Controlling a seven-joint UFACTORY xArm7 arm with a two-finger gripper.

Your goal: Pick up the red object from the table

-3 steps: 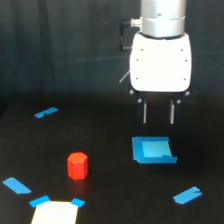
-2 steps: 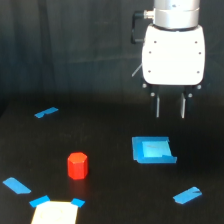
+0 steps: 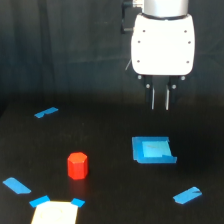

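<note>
Jaws nearly together, narrow gap, nothing between them. Gripper (image 3: 160, 100) hangs in the air above the blue tray (image 3: 152, 150), well apart from the red object (image 3: 77, 165). That block stands upright on the table (image 3: 110, 195), toward the exterior view's left, near the paper sheet (image 3: 55, 212). No approach, no grasp, no lift yet; the whole pick is left to do.
</note>
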